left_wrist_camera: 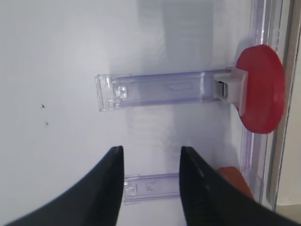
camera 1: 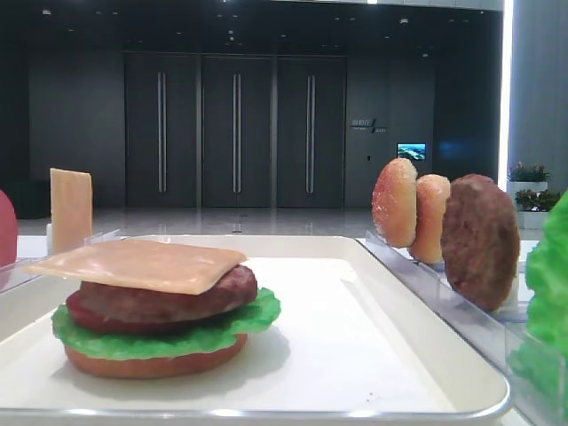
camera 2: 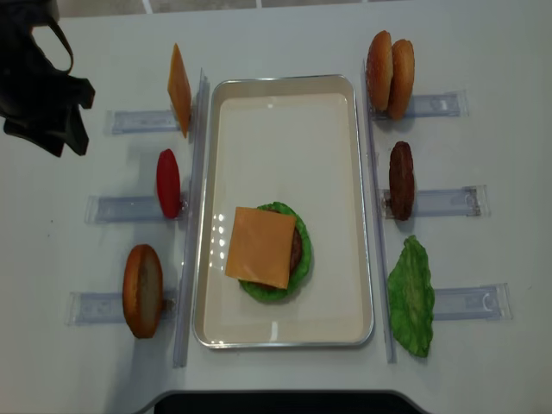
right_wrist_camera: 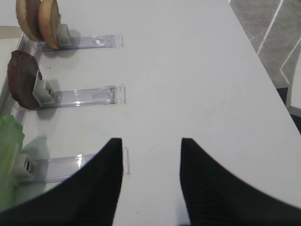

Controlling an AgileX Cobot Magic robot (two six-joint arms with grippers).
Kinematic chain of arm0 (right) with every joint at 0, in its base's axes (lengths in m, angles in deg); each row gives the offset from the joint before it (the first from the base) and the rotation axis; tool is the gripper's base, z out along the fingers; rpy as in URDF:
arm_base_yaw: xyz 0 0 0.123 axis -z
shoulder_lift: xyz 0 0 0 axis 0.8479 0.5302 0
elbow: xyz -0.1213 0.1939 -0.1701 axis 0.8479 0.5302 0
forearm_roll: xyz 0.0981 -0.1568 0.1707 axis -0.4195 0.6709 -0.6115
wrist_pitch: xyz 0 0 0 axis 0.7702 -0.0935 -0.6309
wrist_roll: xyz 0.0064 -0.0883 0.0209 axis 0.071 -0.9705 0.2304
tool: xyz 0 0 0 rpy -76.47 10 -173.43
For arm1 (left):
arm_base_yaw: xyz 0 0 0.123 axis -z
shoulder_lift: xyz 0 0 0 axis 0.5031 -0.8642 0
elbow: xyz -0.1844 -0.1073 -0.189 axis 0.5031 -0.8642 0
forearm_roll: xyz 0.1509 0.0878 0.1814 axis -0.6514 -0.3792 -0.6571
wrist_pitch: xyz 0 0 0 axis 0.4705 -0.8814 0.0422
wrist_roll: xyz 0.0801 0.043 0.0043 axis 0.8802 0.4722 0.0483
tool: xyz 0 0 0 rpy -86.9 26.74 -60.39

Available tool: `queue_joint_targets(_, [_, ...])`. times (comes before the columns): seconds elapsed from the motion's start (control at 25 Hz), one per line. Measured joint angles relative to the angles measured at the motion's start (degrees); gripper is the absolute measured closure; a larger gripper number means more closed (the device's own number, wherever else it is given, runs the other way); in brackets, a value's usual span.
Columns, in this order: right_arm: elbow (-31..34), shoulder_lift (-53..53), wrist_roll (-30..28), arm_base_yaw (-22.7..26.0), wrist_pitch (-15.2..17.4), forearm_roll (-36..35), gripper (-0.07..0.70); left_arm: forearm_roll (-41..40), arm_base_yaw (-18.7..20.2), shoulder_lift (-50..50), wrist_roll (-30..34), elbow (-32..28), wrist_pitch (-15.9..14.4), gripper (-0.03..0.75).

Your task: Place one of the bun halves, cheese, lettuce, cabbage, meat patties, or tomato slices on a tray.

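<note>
The tray (camera 1: 426, 355) rim lies nearest the low front camera, and just behind it stands a partly built burger. The stack reads, bottom to top: bun half (camera 1: 155, 362), lettuce (camera 1: 169, 335), a red slice that appears to be tomato, patty (camera 1: 169, 297), cheese (camera 1: 138, 264). In the overhead view, the stack sits at about 7 o'clock from the tray centre, and the cheese slice lies flat on top, slightly askew.

The cheese placement therefore appears complete. By judgement, what remains is a top bun, if the burger is to be closed.

Spare parts stand in the clear racks (camera 2: 129, 121) beside the tray:
- At 9 o'clock of the tray: a spare cheese slice (camera 2: 178, 89), a tomato slice (camera 2: 168, 183), a bun half (camera 2: 142, 290).
- At 3 o'clock: two bun halves (camera 2: 390, 74), a patty (camera 2: 400, 179), a lettuce leaf (camera 2: 412, 296).

The left gripper (left_wrist_camera: 149, 157) hovers over the table near the tomato rack, jaws apart, holding nothing. The right gripper (right_wrist_camera: 151, 143) hovers over bare table at 3 o'clock of the right racks, jaws apart, also empty.
</note>
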Motion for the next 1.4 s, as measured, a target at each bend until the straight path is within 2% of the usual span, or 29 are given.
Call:
queue_joint_targets(0.2, [0.0, 0.0, 0.0, 0.0, 0.0, 0.0, 0.348, -0.13, 0.0, 5.08, 0.05, -0.06, -0.02, 0.411])
queue_joint_targets(0.36, [0.0, 0.0, 0.0, 0.0, 0.0, 0.0, 0.348, 0.18, 0.0, 12.35, 1.0, -3.19, -0.25, 0.411])
queue_joint_targets(0.68, [0.0, 0.0, 0.0, 0.0, 0.0, 0.0, 0.348, 1.97, 0.0, 32.18, 2.62, -14.67, -0.41, 0.411])
queue_joint_targets(0.92, [0.0, 0.0, 0.0, 0.0, 0.0, 0.0, 0.348, 2.17, 0.0, 48.77, 2.17, -24.72, 1.63, 0.411])
queue_joint_targets(1.24, [0.0, 0.0, 0.0, 0.0, 0.0, 0.0, 0.348, 3.05, 0.0, 69.79, 1.94, -38.97, 2.83, 0.411])
queue_joint_targets(1.4, [0.0, 0.0, 0.0, 0.0, 0.0, 0.0, 0.348, 3.1, 0.0, 79.02, 1.23, -43.95, 2.98, 0.411])
